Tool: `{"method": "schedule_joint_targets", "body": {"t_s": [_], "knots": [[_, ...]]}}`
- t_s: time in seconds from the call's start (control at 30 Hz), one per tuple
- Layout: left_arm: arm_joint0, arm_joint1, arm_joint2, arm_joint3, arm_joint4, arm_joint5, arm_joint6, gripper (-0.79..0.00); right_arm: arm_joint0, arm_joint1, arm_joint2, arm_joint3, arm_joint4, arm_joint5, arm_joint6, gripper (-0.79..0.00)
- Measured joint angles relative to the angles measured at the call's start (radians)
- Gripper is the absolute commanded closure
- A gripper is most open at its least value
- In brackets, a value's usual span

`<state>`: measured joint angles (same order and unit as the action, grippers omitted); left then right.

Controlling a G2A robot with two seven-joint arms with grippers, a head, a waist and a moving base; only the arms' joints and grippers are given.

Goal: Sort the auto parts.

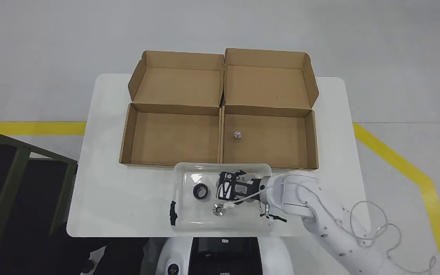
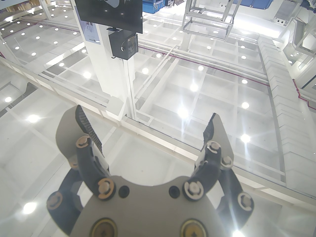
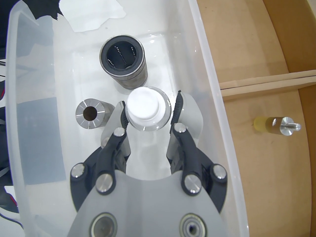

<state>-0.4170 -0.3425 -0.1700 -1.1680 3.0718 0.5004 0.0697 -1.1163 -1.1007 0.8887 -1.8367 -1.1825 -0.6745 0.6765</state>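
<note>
White part btwn right tool jaws, touching.

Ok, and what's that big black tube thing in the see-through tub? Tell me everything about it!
The black tube is a short, thick cylinder standing upright on the floor of the clear plastic tub. Its body looks like dark metal, with a shiny silver ring near the top. It is hollow, and rows of tiny balls run down the inside. The white-capped part stands right next to it; whether they touch is unclear. The little silver sleeve stands apart.
</note>
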Motion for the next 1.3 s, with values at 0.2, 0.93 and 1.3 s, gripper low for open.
{"method": "schedule_joint_targets", "body": {"t_s": [0.2,0.93,1.3], "knots": [[0.000,0.000,0.000,0.000,0.000,0.000,0.000,-0.785,-0.007,0.002,0.005,-0.008,-0.001,0.000,-0.015,0.000],[0.000,0.000,0.000,0.000,0.000,0.000,0.000,-0.785,-0.079,0.034,0.148,-0.281,0.051,0.007,0.006,0.000],[0.000,0.000,0.000,0.000,0.000,0.000,0.000,-0.785,-0.053,0.034,0.217,-0.352,0.060,0.025,-0.177,0.000]]}}
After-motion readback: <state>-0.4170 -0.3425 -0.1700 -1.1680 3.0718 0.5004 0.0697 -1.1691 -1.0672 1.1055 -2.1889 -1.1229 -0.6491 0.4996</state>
